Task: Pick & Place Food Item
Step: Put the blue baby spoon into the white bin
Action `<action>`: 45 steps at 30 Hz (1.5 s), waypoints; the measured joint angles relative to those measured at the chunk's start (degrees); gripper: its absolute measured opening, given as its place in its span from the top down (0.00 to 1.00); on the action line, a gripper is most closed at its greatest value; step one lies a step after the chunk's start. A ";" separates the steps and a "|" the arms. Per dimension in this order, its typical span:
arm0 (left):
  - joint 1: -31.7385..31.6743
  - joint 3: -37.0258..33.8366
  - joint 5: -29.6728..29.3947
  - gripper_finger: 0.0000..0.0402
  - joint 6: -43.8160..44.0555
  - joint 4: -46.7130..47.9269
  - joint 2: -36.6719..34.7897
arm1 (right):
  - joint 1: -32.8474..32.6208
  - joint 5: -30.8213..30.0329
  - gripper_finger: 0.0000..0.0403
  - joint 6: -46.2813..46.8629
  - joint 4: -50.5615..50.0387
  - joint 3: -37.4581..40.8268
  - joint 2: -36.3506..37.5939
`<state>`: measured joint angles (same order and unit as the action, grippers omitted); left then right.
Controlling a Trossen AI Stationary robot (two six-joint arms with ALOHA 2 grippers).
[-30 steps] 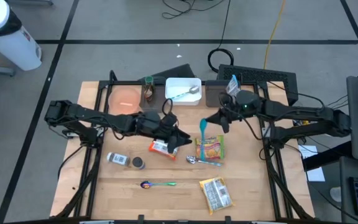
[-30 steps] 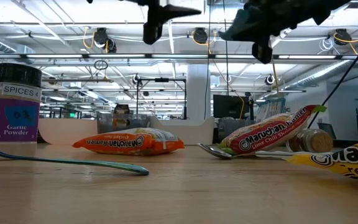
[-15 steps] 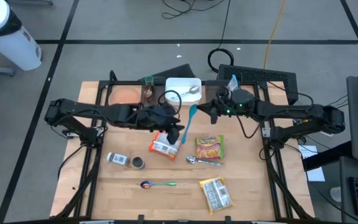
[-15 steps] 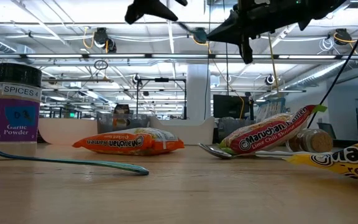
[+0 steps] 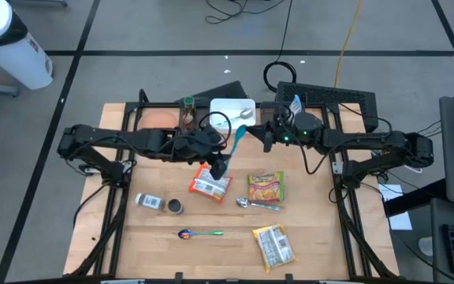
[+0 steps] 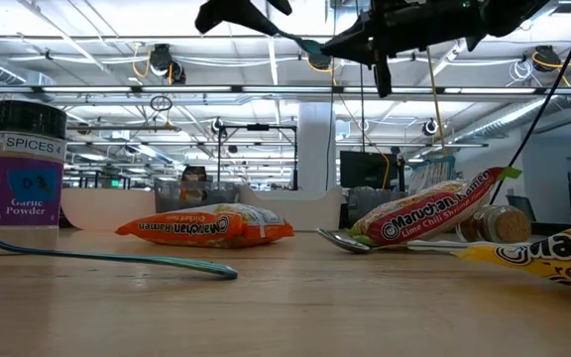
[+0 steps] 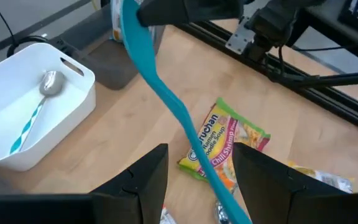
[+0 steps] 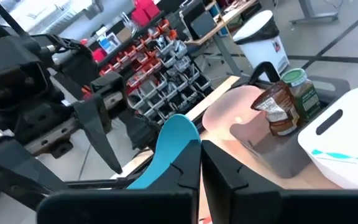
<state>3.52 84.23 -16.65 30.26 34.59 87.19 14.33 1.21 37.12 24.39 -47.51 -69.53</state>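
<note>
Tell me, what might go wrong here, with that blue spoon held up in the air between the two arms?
The right end effector pinches the teal spoon at one end only, so it could swivel or slip and fall on the ramen packets below. The left end effector stands open around the spoon's other end; if either arm moves off line, they could knock it loose. The white bin is close, so a swing might miss it.

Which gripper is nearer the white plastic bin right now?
Right. The right gripper, jaws shut on the teal spatula, hangs just beside the white plastic bin. The left gripper, jaws open, hovers farther off over the orange ramen packet.
</note>
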 joint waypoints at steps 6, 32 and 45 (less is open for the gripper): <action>-1.64 0.07 7.39 0.54 0.05 -0.86 1.24 | 0.00 0.11 1.00 -0.04 3.03 0.00 0.01; -3.27 -0.07 11.60 0.94 1.71 0.78 3.22 | -0.17 1.85 1.00 -1.59 0.84 0.02 0.14; -4.33 -0.02 15.16 0.98 -2.21 0.79 3.19 | -0.31 5.99 0.91 -4.43 4.36 0.03 0.08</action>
<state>-0.81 84.20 -1.49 28.05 35.38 90.38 14.02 7.20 32.70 28.75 -47.48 -69.45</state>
